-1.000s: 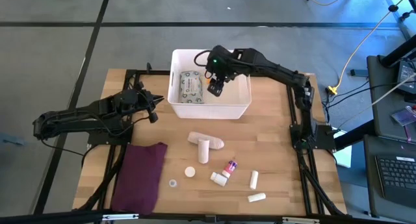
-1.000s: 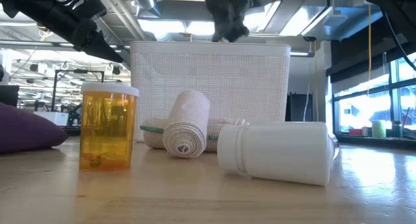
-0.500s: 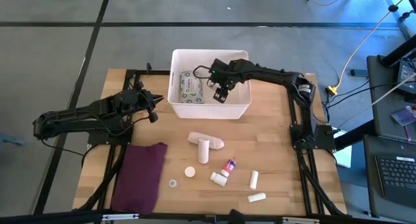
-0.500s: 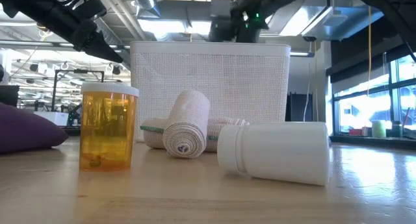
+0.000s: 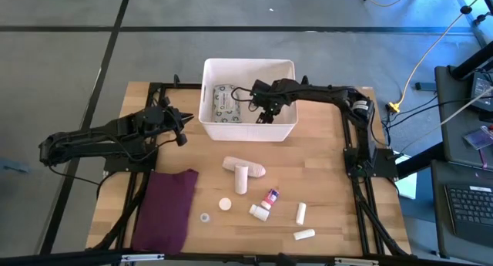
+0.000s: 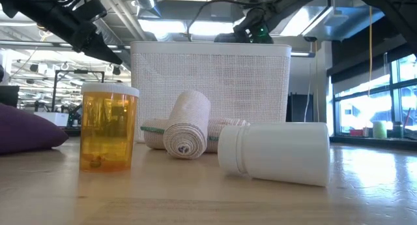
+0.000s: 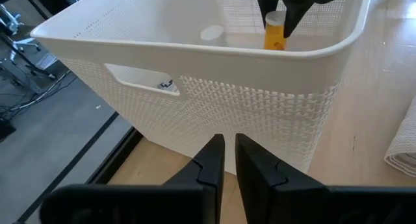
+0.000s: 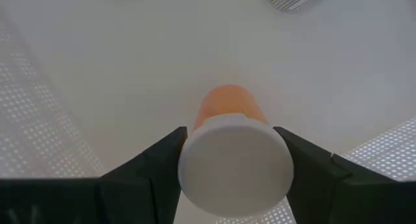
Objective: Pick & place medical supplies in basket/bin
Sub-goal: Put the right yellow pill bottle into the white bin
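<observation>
My right gripper [image 5: 264, 113] reaches down inside the white bin [image 5: 209, 129] and is shut on an orange pill bottle [image 7: 275, 38] with a white cap [image 8: 235, 162]. A grey-green packet [image 5: 225, 102] lies on the bin floor beside it, and a round white cap [image 7: 212, 33] lies there too. On the table in front of the bin rest bandage rolls [image 5: 245, 172], small white bottles [image 5: 301, 213] and round caps [image 5: 225, 204]. My left gripper [image 5: 179, 127] waits shut, just left of the bin. My right gripper pinches the orange bottle at its capped top end [image 7: 275, 19], one finger [image 8: 162, 169] on each side of the white cap. The fingers come from above, pointing down. The bottle stands upright below them inside the bin. The bin's rim hides whether its base touches the floor.
A maroon cloth [image 5: 166, 208] lies flat near the table's near left corner. In the low view an amber bottle [image 6: 108, 127], a bandage roll [image 6: 187, 124] and a white bottle on its side [image 6: 277, 152] stand in front of the bin wall [image 6: 215, 81].
My right gripper has gone down from above the bin's rim into the bin, shifting slightly toward its near wall, with the orange bottle still between its fingers. In the low view it has sunk behind the bin wall.
</observation>
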